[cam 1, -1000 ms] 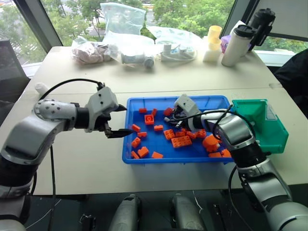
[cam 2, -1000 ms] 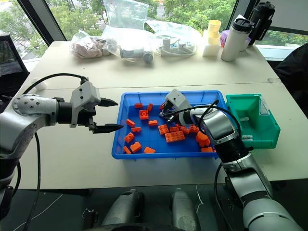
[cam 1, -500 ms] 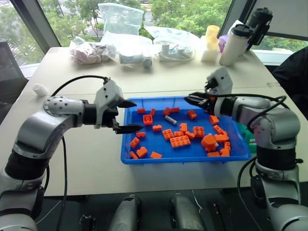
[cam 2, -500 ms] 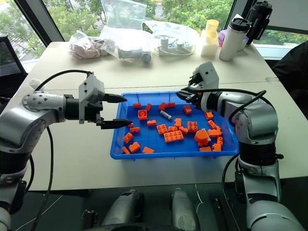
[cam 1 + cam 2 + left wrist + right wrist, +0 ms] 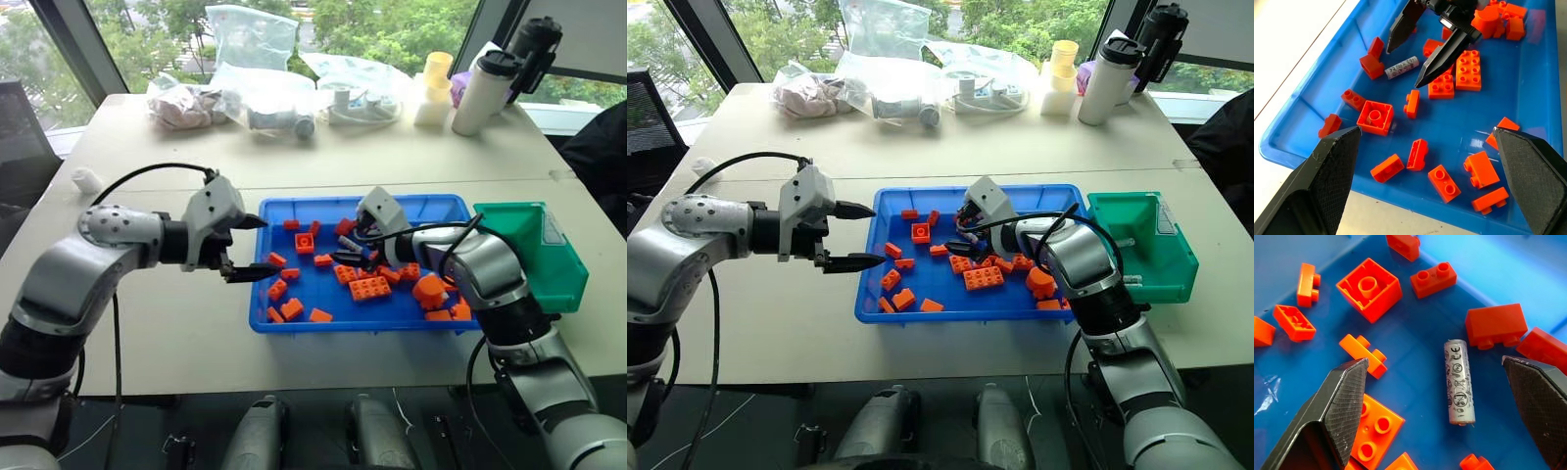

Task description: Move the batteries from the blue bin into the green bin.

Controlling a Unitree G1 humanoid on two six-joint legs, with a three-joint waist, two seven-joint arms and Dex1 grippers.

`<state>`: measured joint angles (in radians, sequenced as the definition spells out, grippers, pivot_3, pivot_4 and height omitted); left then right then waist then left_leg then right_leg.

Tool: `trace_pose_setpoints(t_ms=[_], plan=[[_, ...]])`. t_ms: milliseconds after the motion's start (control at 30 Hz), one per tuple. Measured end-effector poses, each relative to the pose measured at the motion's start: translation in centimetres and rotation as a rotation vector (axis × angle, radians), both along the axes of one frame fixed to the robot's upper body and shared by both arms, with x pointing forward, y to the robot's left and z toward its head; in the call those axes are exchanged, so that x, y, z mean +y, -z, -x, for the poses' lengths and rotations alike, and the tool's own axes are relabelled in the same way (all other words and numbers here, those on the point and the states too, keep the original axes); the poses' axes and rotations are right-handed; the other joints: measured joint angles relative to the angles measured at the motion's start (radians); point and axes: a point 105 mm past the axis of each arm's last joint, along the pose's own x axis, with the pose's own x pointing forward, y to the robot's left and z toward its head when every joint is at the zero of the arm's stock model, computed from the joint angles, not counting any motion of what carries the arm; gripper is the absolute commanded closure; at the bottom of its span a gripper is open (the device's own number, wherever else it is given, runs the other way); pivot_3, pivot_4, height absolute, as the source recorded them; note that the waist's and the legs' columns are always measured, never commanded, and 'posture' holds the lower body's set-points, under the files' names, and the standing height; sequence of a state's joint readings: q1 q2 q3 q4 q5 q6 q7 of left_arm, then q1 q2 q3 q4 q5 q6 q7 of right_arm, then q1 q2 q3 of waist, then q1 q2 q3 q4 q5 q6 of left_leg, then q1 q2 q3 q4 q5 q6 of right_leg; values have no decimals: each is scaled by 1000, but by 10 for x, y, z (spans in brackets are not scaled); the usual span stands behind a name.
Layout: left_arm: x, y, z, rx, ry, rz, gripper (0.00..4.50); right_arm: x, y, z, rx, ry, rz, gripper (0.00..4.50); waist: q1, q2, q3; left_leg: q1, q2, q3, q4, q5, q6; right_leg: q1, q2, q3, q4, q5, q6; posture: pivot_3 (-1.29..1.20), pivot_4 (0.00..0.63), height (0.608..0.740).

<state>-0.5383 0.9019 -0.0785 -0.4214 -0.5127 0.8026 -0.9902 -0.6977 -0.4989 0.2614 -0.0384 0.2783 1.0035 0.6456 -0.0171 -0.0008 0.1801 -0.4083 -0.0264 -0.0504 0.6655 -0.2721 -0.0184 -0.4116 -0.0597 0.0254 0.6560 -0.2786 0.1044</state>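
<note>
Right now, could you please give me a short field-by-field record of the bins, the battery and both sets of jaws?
Wide bright-blue plastic bin: on the table, strewn with small orange toy bricks.
Silver-grey metal battery: lying flat on the blue bin's floor among the bricks, touching neither finger.
Smaller green plastic bin: beside the blue bin's right end.
Right gripper: jaws open, over the battery, nothing held.
Left gripper: jaws open, at the blue bin's left rim, nothing held.
Task stage: battery not yet picked up.
</note>
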Motion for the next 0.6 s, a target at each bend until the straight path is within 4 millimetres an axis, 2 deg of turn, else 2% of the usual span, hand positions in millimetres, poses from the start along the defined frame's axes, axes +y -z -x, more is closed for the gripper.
trace_pose_setpoints(t_ms=[100,200,433,600], plan=[[2,3,2,3,-9,-11,0,-2,3,-2,15,13,4,54,0,0,0,0,0,0,0,0,0,0,0,0,0,0,0,0,150,740],[2,4,1,4,-15,-11,0,-1,5,-4,31,18,-3,907,0,0,0,0,0,0,0,0,0,0,0,0,0,0,0,0,150,740],[1,3,0,-1,-16,-4,0,-3,11,-10,37,42,30,4468,0,0,0,0,0,0,0,0,0,0,0,0,0,0,0,0,150,740],[0,2,0,-6,-12,-3,0,-2,10,-11,26,41,46,4453,0,0,0,0,0,0,0,0,0,0,0,0,0,0,0,0,150,740]])
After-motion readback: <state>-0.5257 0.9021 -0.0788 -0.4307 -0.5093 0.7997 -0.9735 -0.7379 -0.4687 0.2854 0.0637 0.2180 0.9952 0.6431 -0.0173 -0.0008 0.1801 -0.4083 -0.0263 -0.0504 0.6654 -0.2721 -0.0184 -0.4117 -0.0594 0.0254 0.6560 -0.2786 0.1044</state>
